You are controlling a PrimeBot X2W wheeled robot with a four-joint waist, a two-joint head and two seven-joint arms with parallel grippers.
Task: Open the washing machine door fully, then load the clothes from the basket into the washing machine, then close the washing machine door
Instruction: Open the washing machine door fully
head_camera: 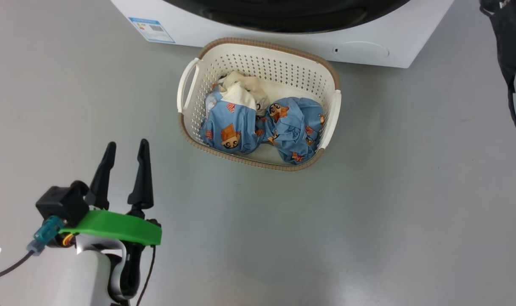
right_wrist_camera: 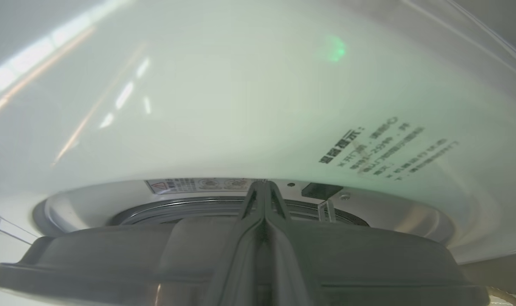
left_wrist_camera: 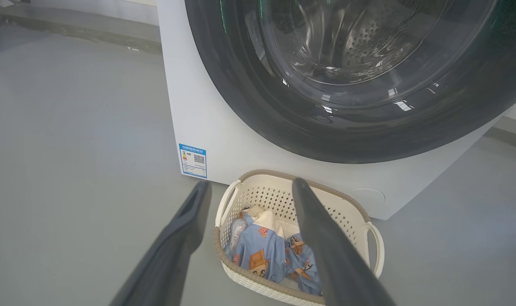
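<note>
The left gripper (head_camera: 127,143) is held wide, its two long, dark, tapering fingers well apart with nothing between them; a flat green plastic bracket (head_camera: 113,227) is seen behind them at the wrist. Ahead of the fingertips and a little to their right, the basket (head_camera: 262,63) is set on the smooth grey floor (head_camera: 368,212); it is a rounded cream rectangle with perforated walls and a brown woven-look rim. The clothes (head_camera: 236,127) are crumpled inside it, soft light-blue fabric printed with orange-brown bears; a cream cloth (head_camera: 241,91) is bunched at their far side. Beyond the basket stand the white, boxy washing machine (left_wrist_camera: 198,106) and the washing machine door (left_wrist_camera: 249,97), a glossy black ring around bulging clear glass. The right gripper (right_wrist_camera: 264,183) is pressed narrow, fingertips touching, over the door's dark rim; whether anything is gripped cannot be told.
</note>
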